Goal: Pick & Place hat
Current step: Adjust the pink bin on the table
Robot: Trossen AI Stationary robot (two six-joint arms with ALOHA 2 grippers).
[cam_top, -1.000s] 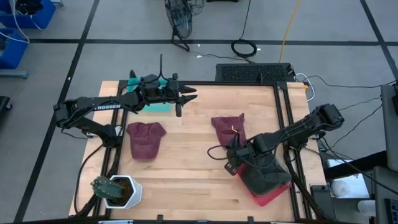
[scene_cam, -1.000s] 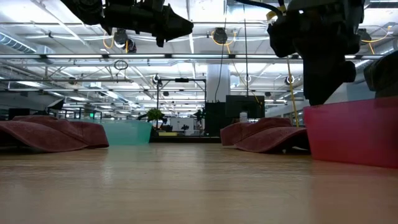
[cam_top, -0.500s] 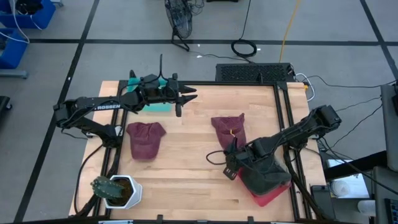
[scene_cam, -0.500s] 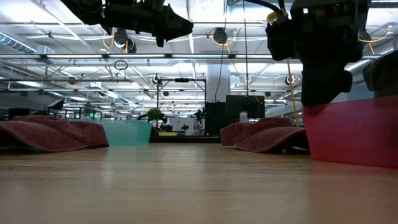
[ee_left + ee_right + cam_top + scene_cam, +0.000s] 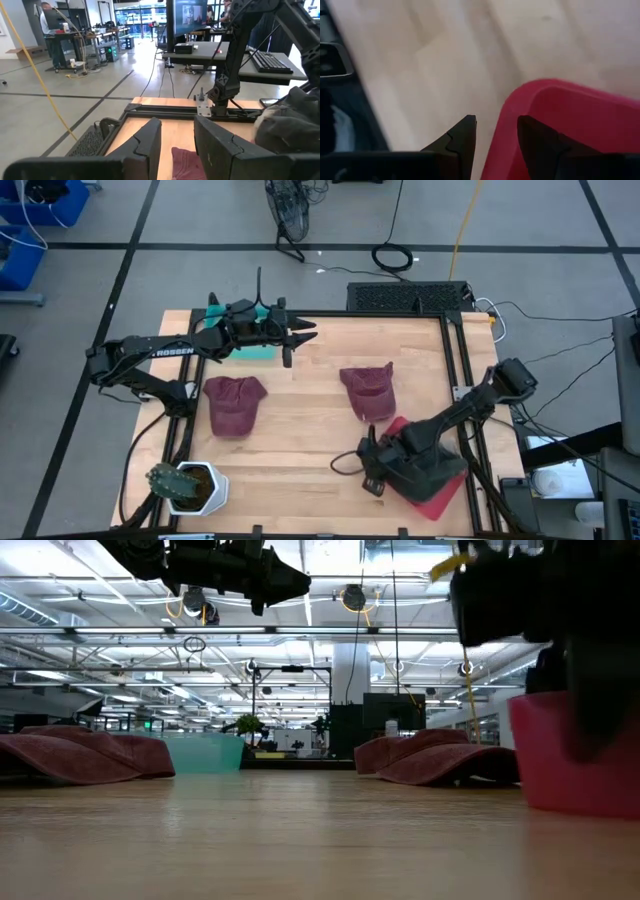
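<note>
Two maroon hats lie flat on the wooden table: one at the left (image 5: pixel 233 402) and one right of the middle (image 5: pixel 367 390). A red bin (image 5: pixel 432 502) stands near the table's right front corner. My right gripper (image 5: pixel 369 471) (image 5: pixel 496 131) hangs open, tipped downward, at the bin's left rim (image 5: pixel 506 120), holding nothing. Whether it touches the rim cannot be told. My left gripper (image 5: pixel 303 332) (image 5: pixel 177 137) hovers level and open over the table's far part, with the right-hand hat (image 5: pixel 187 159) below and beyond it.
A teal box (image 5: pixel 255 350) lies under the left arm at the far edge. A potted plant (image 5: pixel 188 486) stands at the near left corner. Black frame rails (image 5: pixel 455 370) run along the table's right and far sides. Bare wood lies between the hats and the near edge.
My right gripper has gone from beside the right-hand hat toward the table's near edge and down, tipping further downward, to the bin's left rim. The right-hand hat now shows whole. The left arm has kept still.
</note>
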